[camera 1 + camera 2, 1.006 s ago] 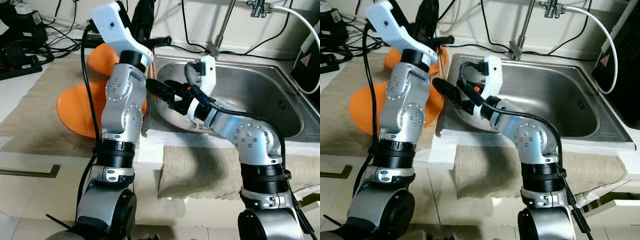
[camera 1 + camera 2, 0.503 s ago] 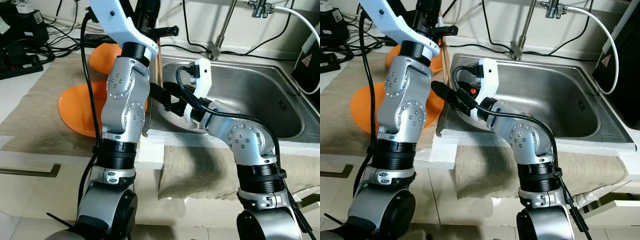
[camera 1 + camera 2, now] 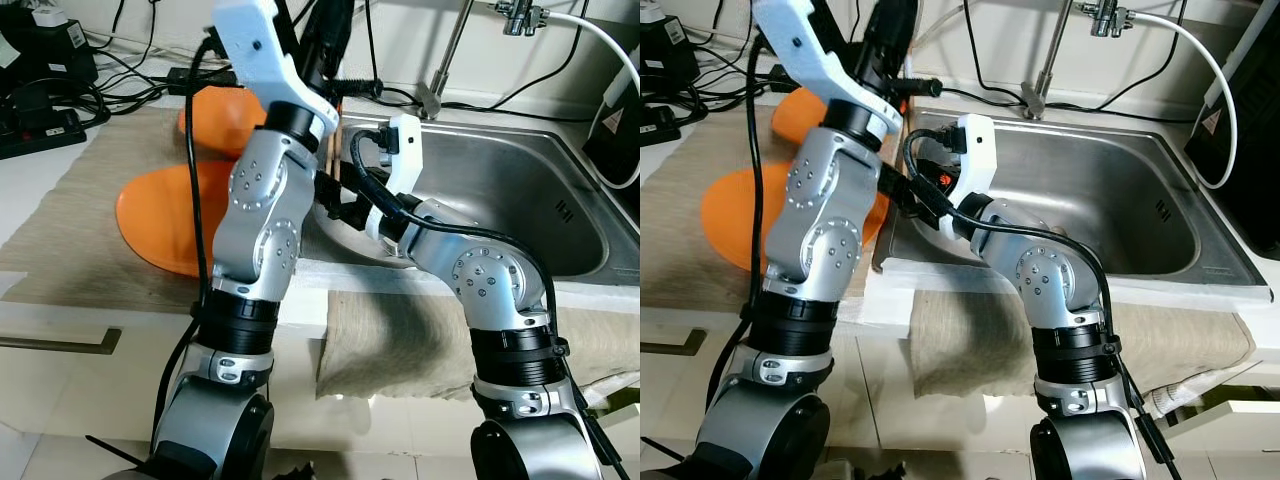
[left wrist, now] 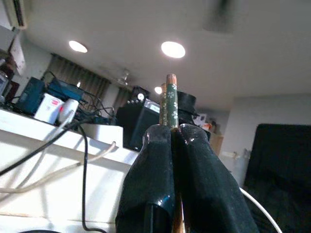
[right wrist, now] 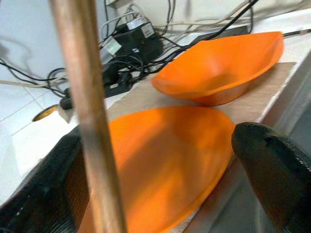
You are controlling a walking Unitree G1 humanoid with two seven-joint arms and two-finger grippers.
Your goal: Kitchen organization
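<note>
1. Left gripper raised over sink rim, jaws clamped on chopsticks.
2. Right gripper jaws wide, by chopsticks near orange bowls on desk.

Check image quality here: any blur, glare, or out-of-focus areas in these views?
Head views: sharp and evenly lit, mild sheen on the steel sink. Left wrist view: ceiling lights blow out, background soft, left gripper and its chopsticks fairly crisp. Right wrist view: the close chopstick and black fingers are blurred, orange dishes sharper behind.
</note>
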